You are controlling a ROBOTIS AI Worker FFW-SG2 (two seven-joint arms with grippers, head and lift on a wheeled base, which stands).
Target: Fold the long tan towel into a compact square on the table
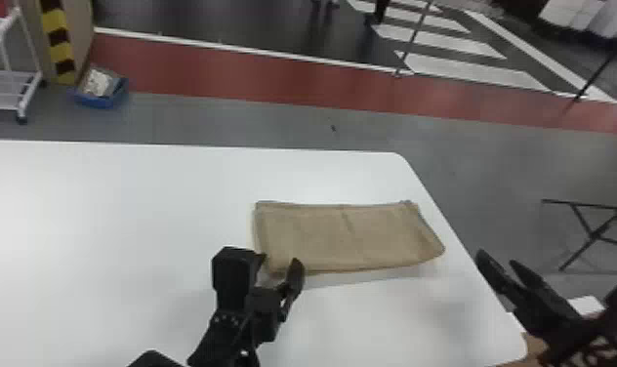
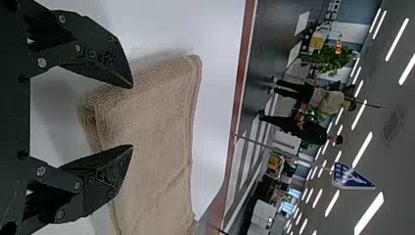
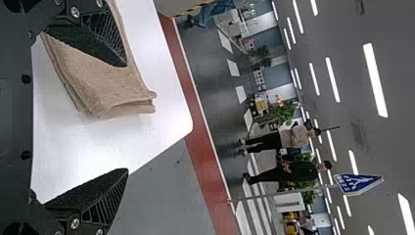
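Held half open, the left pincer [image 1: 279, 260] is placed nearer, by the near left corner of the towel [image 1: 341, 239], laid left-to-right on the tabletop [image 1: 127, 205], the right pincer [image 1: 497, 258], held wide, beyond the towel's right end.

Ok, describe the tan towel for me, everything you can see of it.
The towel is tan, with a finely ribbed, soft-looking surface. Folded in layers, it forms a wide rectangle with light creases near the middle, lying on the white table near its right edge. The open left gripper is at its near left corner; I can't tell whether they touch.
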